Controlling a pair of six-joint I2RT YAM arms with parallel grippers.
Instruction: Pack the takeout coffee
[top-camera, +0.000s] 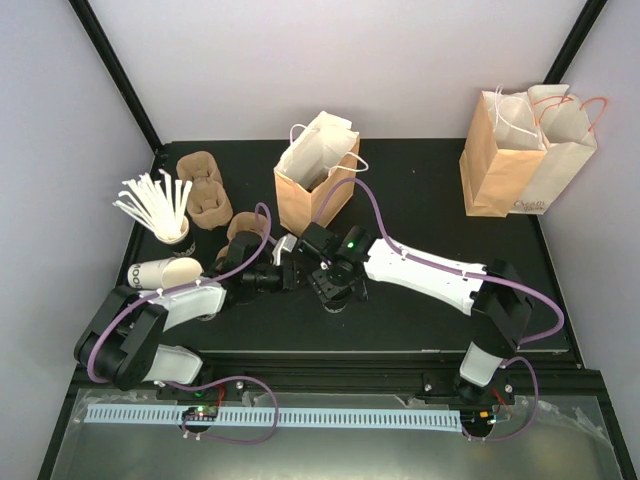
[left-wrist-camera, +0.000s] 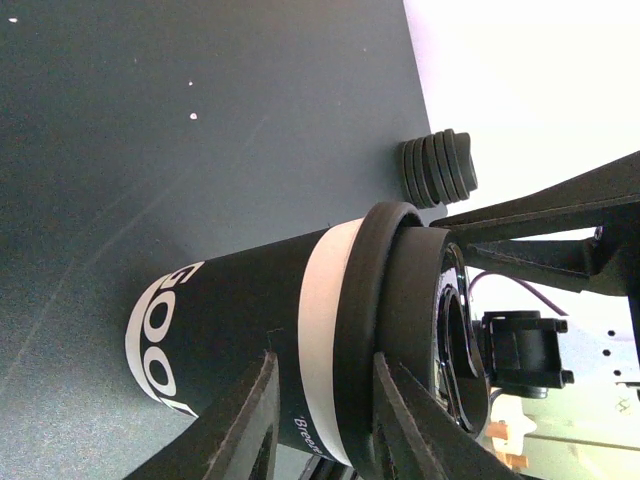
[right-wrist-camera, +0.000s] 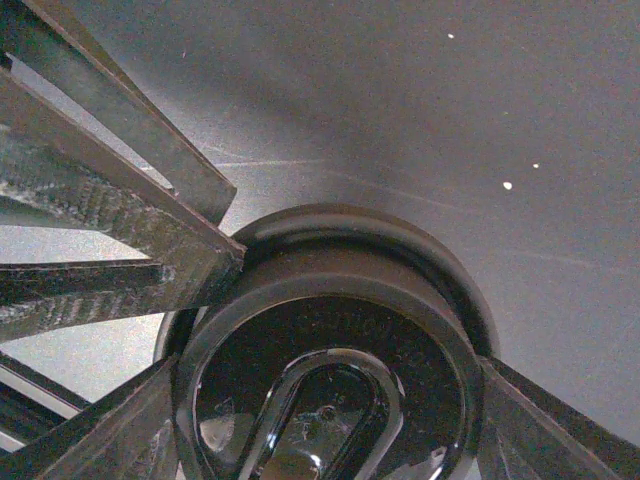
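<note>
The takeout coffee (left-wrist-camera: 250, 320) is a cup with a black printed band, a white stripe and a glossy black lid (right-wrist-camera: 330, 400). In the top view both grippers hide it at mid-table. My right gripper (right-wrist-camera: 330, 400) comes down from above, its fingers (right-wrist-camera: 520, 420) pressed on opposite sides of the lid. My left gripper (left-wrist-camera: 325, 360) reaches in from the side. Its narrowly parted fingers (left-wrist-camera: 240, 420) straddle the white stripe and the lid's rim, tips against the cup's wall. The two grippers (top-camera: 293, 270) (top-camera: 335, 290) meet just in front of the open bag.
An open brown paper bag (top-camera: 312, 185) stands just behind the grippers; more bags (top-camera: 525, 155) stand at back right. Pulp carriers (top-camera: 203, 188), a cup of white stirrers (top-camera: 160, 205) and a lidless cup on its side (top-camera: 165, 272) are at left. Spare lids (left-wrist-camera: 440, 168) are stacked nearby.
</note>
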